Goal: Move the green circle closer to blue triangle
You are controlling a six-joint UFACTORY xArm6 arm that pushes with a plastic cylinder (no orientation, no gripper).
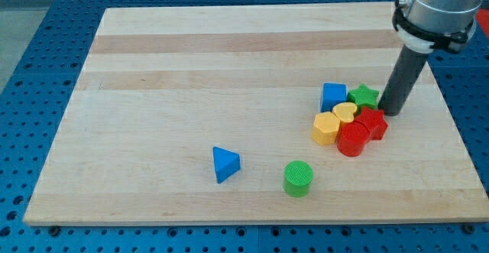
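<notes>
The green circle [298, 178] lies near the view's bottom, right of centre on the wooden board [191, 69]. The blue triangle [225, 164] lies to its left, a short gap between them. My tip [393, 111] is far to the upper right of both, beside a cluster of blocks, just right of the green star [364, 96] and above the red star [372, 122].
The cluster holds a blue cube [333, 96], a yellow heart [344, 113], a yellow hexagon [326, 128] and a red cylinder [353, 140] with the two stars. The rod [405, 77] rises to the arm at the view's top right. Blue perforated table surrounds the board.
</notes>
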